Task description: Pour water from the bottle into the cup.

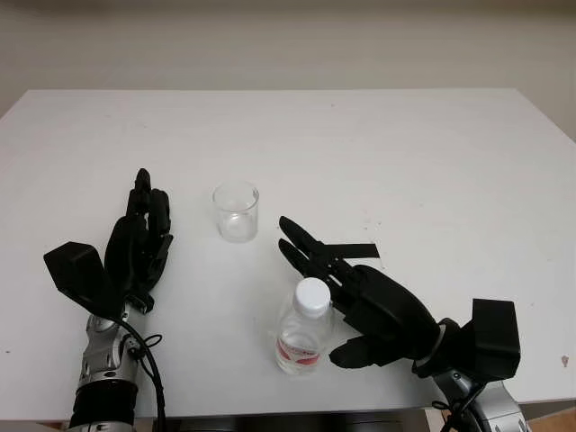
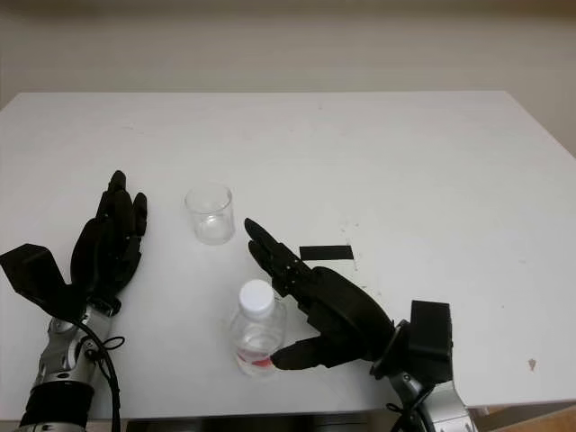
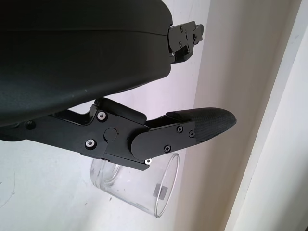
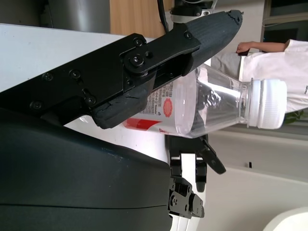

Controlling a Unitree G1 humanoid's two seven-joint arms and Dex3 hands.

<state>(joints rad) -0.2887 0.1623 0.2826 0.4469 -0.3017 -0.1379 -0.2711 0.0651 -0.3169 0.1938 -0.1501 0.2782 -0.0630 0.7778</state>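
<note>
A clear plastic water bottle (image 1: 303, 331) with a white cap and a red label stands upright near the table's front edge. My right hand (image 1: 360, 292) is open around it: the fingers (image 1: 306, 247) reach past the cap on its right side and the thumb (image 1: 353, 354) lies low beside the label. In the right wrist view the bottle (image 4: 211, 108) sits between thumb and fingers. An empty clear cup (image 1: 236, 211) stands upright behind and to the left of the bottle. My left hand (image 1: 139, 241) is open, just left of the cup (image 3: 139, 187) and apart from it.
The white table (image 1: 405, 153) spreads wide behind and to the right of the cup. A short strip of black tape (image 2: 326, 254) lies on it just right of my right hand's fingers. The table's front edge runs close below both wrists.
</note>
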